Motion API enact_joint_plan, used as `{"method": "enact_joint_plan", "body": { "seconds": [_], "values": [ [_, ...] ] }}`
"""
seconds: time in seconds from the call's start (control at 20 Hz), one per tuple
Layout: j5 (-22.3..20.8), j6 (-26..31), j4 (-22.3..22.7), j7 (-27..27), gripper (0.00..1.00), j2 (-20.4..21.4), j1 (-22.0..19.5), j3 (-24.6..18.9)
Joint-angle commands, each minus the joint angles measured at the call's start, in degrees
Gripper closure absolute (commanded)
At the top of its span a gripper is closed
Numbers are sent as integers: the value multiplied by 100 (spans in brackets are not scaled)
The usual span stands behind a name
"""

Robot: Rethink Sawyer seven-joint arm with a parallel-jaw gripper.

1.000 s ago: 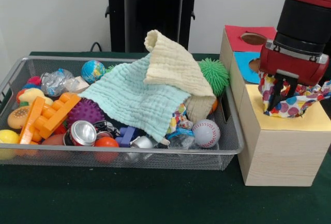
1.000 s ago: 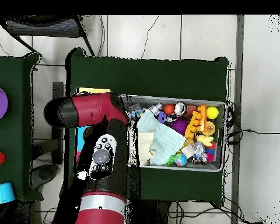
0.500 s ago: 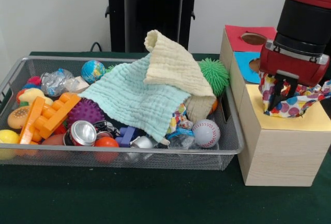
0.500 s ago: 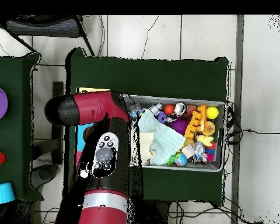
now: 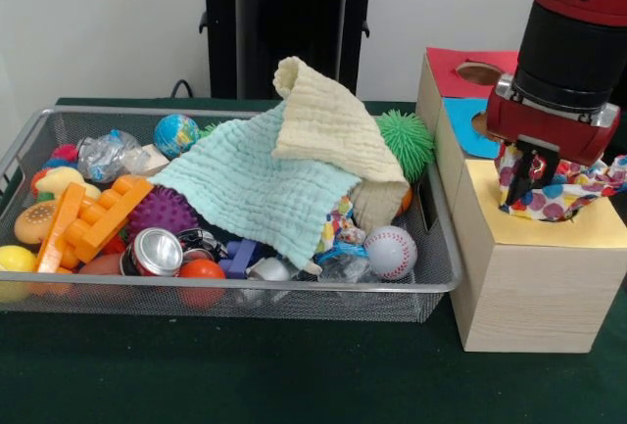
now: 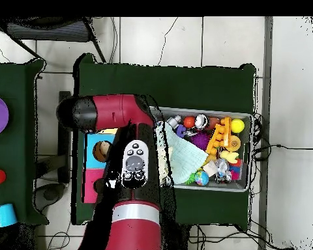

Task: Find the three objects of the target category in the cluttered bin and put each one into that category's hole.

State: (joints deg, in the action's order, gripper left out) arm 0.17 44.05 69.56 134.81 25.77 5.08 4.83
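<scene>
1. Starting at the left of the front view, the wire bin sits on the green desk, packed with clutter: an orange plastic toy, a purple spiky ball, a small can and a globe ball.
2. Moving toward the middle, a mint cloth and a cream cloth lie draped over the pile, hiding whatever is under them. I judge these are the remaining two cloth items, untouched in the bin.
3. Further right, a baseball rests against the bin's near wall and a green spiky ball sits at the far corner.
4. Right of the bin stands the wooden sorting box, its top split into red, blue and yellow panels.
5. Over the yellow panel, the claw hangs narrow, its fingers pinched on a polka-dot cloth that bunches up at the yellow section's hole, part in and part spilling over the top.
6. The step in hand looks like the drop of the first cloth. Next, the claw likely needs to let go, with the fabric pushed fully down so it does not snag on the rim, then head back left for the mint cloth.
</scene>
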Motion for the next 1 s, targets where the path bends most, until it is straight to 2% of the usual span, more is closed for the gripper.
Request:
{"method": "enact_joint_plan", "body": {
  "seconds": [0.05,0.2,0.6,0.8,1.0],
  "values": [
    [77,1321,749,-957,100,-639,-415,-1129],
    [108,1257,892,-847,100,-586,-477,-1218],
    [28,1044,638,-1100,100,-954,-751,-1668],
    [5,440,946,-1022,100,-868,-896,-1877],
    [-288,-474,1066,-906,100,-881,-966,-1947]
  ]
}}
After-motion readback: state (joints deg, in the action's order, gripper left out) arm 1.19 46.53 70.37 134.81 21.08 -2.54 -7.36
